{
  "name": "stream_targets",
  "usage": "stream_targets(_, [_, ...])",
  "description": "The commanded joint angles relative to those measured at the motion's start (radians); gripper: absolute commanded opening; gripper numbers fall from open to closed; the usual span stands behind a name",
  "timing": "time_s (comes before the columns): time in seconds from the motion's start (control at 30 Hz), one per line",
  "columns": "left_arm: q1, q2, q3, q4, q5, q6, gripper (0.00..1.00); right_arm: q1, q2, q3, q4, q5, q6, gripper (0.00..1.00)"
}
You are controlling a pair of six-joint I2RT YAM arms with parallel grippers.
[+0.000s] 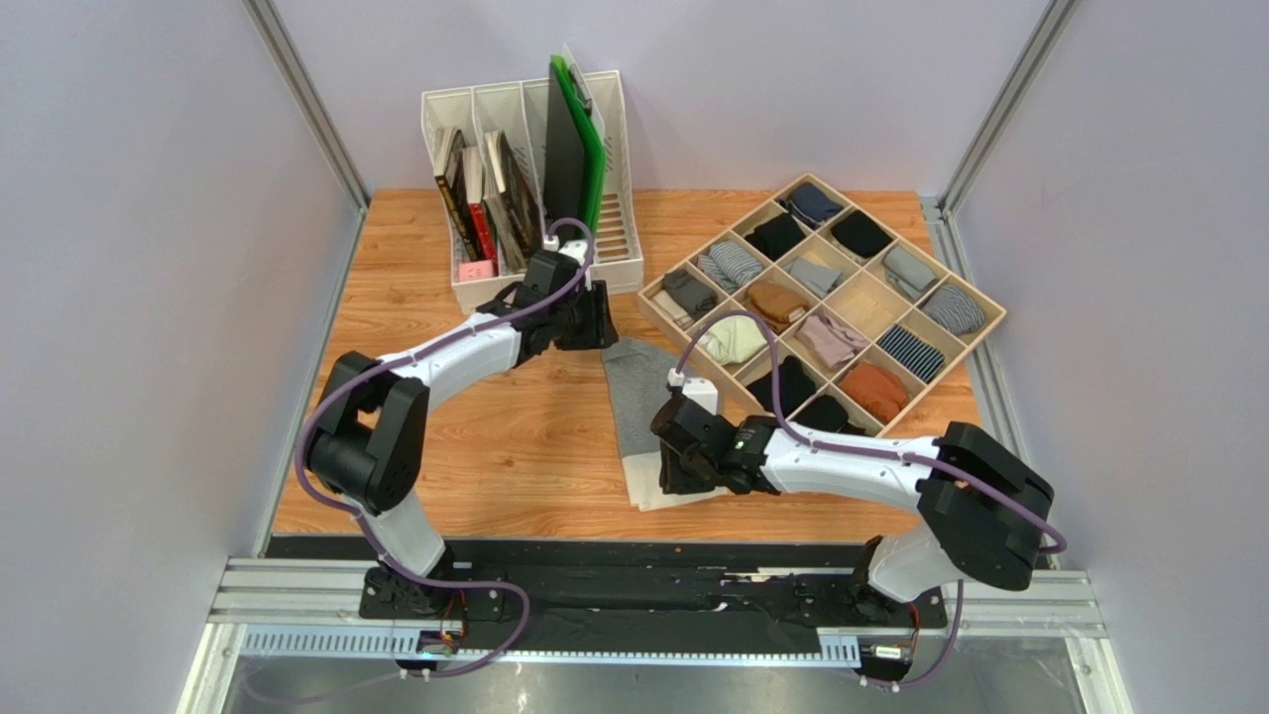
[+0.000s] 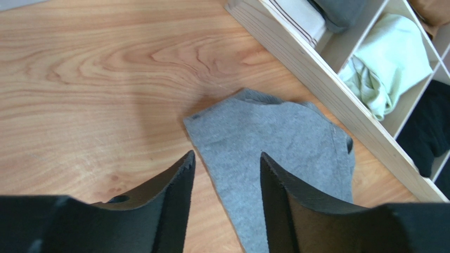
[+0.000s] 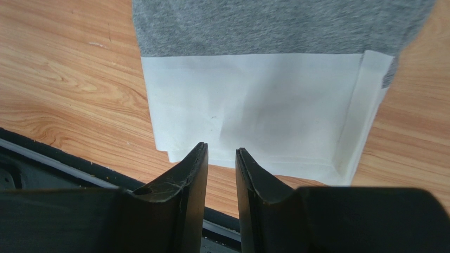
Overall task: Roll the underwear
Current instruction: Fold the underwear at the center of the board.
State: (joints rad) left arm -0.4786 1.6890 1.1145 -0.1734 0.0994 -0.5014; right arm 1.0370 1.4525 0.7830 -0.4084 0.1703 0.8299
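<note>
Right gripper [image 3: 222, 148], barely parted and empty at bottom centre, may snag only one waistband [image 3: 253, 105] layer, skewing the underwear [image 3: 274, 26] roll.

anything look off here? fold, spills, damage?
Nothing spilled or damaged. Only the underwear stands out: its fold is uneven. In the right wrist view the white waistband layers don't line up. A lower layer peeks out at one near corner, and a folded strip runs along one side.

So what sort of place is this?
Probably a lab test cell, not a home: plain grey panels in metal framing, a wooden table, a divided tray of rolled garments, underwear laid out.
</note>
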Motion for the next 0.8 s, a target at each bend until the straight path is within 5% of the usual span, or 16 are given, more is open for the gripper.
stream_targets(0.0, [0.028, 0.046, 0.016, 0.078, 0.019, 0.032, 0.52, 0.023, 0.009, 0.054, 0.072, -0.019, 0.0, 0.29])
stream_targets(0.77, [0.095, 0.176, 0.005, 0.226, 0.184, -0.046, 0.47, 0.169, 0.256, 0.315, -0.182, 0.13, -0.012, 0.4])
